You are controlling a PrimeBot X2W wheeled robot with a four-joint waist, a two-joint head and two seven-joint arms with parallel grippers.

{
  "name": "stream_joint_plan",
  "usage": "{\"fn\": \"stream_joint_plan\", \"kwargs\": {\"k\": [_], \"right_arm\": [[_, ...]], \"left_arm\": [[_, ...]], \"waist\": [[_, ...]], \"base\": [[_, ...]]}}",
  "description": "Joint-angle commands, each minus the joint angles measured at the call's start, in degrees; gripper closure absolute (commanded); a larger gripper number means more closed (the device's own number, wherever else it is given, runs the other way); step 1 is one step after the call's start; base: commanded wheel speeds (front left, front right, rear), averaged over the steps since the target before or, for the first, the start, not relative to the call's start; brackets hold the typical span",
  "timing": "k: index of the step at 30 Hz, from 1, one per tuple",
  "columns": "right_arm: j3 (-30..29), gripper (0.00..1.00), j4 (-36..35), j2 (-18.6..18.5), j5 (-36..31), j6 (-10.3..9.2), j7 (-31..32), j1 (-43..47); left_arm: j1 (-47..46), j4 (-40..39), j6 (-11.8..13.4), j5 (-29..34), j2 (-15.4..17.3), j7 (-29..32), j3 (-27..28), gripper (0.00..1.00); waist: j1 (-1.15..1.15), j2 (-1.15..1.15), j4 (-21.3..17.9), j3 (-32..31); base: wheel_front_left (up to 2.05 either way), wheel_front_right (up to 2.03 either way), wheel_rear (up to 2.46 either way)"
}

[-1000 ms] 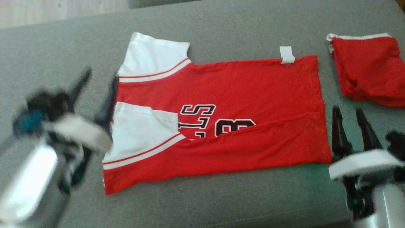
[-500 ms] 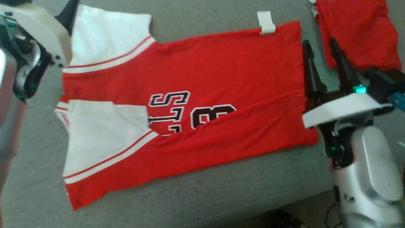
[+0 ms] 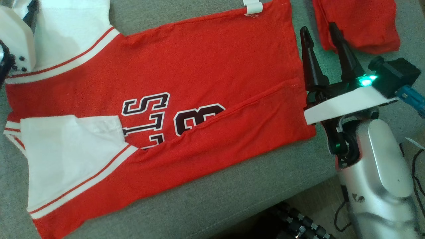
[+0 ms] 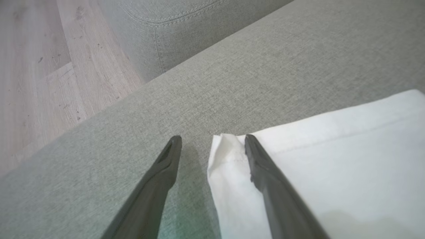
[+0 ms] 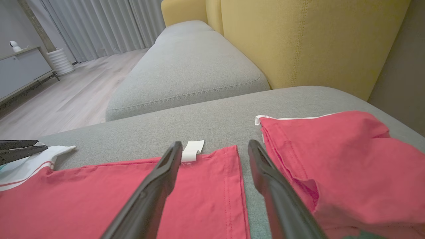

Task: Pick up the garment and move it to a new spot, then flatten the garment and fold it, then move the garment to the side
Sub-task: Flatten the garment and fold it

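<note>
The head camera looks steeply down on the red, white-sleeved jersey (image 3: 206,59) on a grey fabric cushion (image 3: 232,186). The left wrist camera sits low and close over it at a sleeve corner, the right higher up along the hem.

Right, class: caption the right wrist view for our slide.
Open right pincer poised over the jersey hem, red cloth alongside, grey sofa beneath.

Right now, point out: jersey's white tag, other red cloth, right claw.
white tag (image 5: 193,149), right wrist view, tag's middle.
other red cloth (image 3: 372,23), head view, its middle.
right claw (image 3: 318,28), head view, midway between fingertips.
</note>
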Motion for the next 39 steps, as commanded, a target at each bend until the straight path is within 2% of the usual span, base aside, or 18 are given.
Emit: {"fn": "stream_joint_plan", "kwargs": {"k": [1,5,6,7,8,13,19,29,35,39], "right_arm": [[1.0,0.00,-1.7,-0.3,0.2,0.37,-0.6,-0.9],[0.9,0.00,-1.0,-0.3,0.5,0.37,-1.2,-1.0],[0.9,0.00,-0.9,-0.3,0.6,0.37,-1.3,-1.0],[0.9,0.00,-0.6,-0.3,0.6,0.37,-1.5,-0.9],[0.8,0.00,-0.5,-0.3,0.6,0.37,-1.6,-0.9],[0.4,0.00,0.2,-0.3,0.5,0.37,-1.5,-1.4],[-1.9,0.00,3.2,-0.4,-3.4,0.37,1.8,-3.8],[-4.8,0.00,13.9,-7.1,-7.2,0.37,12.7,-13.4],[-3.1,0.00,21.1,-9.5,-5.3,0.37,18.8,-18.0],[-2.3,0.00,23.9,-10.3,-4.2,0.37,20.4,-19.7]], "left_arm": [[-2.2,-1.1,-0.2,-0.5,3.1,0.7,1.3,0.00],[-1.6,-1.5,-0.7,-2.0,3.4,3.3,-0.6,0.00],[-1.5,-1.9,-0.7,-2.4,3.4,3.9,-1.2,0.20],[-1.4,-3.0,-0.8,-2.8,3.7,4.7,-2.4,0.68],[-1.4,-3.5,-0.9,-3.0,3.9,4.9,-2.9,1.00],[-1.5,-5.7,-1.0,-3.2,4.5,3.0,-5.0,1.00],[-2.8,-6.6,-1.0,-2.3,3.2,-3.4,-5.3,1.00],[-4.6,-10.2,-1.0,-2.6,-0.6,-11.4,-6.2,1.00],[-4.5,-12.3,-1.0,-3.0,-2.7,-13.3,-7.3,1.00],[-4.6,-12.7,-1.0,-3.1,-3.3,-13.9,-7.6,1.00]], "waist": [[-0.01,0.00,-0.1,0.1],[-0.01,0.00,0.0,-0.1],[-0.01,0.00,0.0,-0.2],[-0.01,0.00,0.2,-0.4],[-0.01,0.00,0.3,-0.5],[-0.01,0.00,1.1,-1.2],[-0.01,0.00,3.1,-3.1],[-0.01,0.00,9.5,-4.3],[-0.01,0.00,12.3,-3.1],[-0.01,0.00,13.1,-2.7]], "base": [[0.00,0.00,0.00],[0.00,0.00,0.00],[0.00,0.00,0.00],[0.00,0.00,0.00],[0.00,0.00,0.00],[0.00,0.00,0.00],[0.00,0.00,0.00],[0.00,0.00,0.00],[0.00,0.00,0.00],[0.00,0.00,0.00]]}}
